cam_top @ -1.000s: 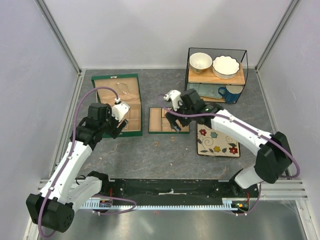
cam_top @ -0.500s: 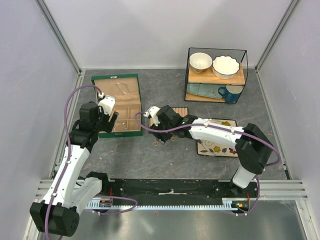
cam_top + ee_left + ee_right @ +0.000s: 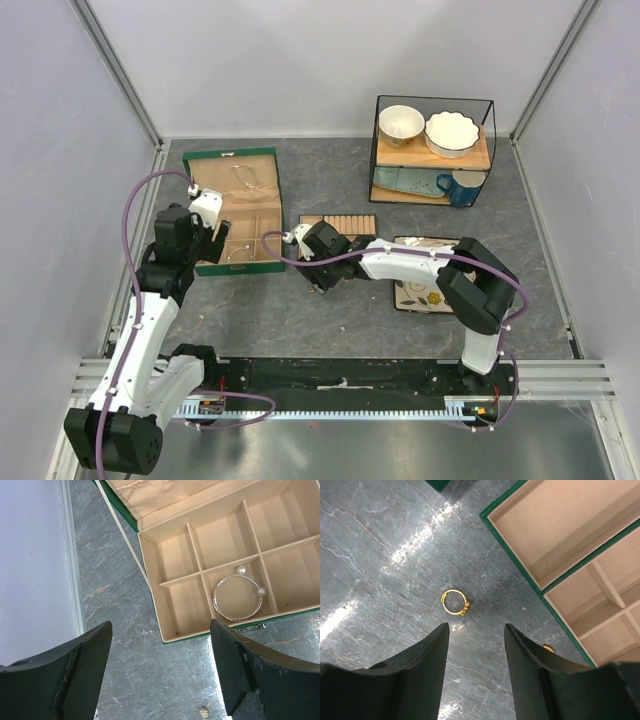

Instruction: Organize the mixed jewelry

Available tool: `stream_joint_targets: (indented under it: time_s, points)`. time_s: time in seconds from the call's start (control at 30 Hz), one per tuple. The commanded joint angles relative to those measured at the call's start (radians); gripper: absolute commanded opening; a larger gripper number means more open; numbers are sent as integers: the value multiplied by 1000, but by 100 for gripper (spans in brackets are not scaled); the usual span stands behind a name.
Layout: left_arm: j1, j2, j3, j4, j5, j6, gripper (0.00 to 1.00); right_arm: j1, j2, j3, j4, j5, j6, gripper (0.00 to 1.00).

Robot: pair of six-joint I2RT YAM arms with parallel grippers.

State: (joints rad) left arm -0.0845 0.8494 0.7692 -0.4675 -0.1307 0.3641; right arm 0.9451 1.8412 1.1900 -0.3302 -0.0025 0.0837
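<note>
Jewelry lies partly sorted, partly loose. Right hand hangs low over the grey surface with its two fingers spread and nothing between them. A gold ring lies flat just ahead of the gap, so the hand seems lined up to straddle and pinch it. A second small gold piece sits on the surface near the green wall of the compartment tray, likely a harder pick because the wall crowds one finger. Left hand is also spread wide and empty, held above the front-left corner of the open jewelry box, probably to stay clear of its partner's reach. Inside the box, a silver bangle with two pearl ends rests in the middle compartment of the front row. Another tiny gold item lies on the surface in front of the box.
</note>
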Motion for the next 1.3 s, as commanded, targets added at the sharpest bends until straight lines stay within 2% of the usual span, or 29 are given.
stream_joint_targets:
  time_s: [0.0,1.27]
  points:
    - [9,-10,-10,53,-1,-27,86,3,1,54,33,-27,25,54]
    - [15,-21,-45,69,13,-5,86,4,73,76,69,-21,30,43]
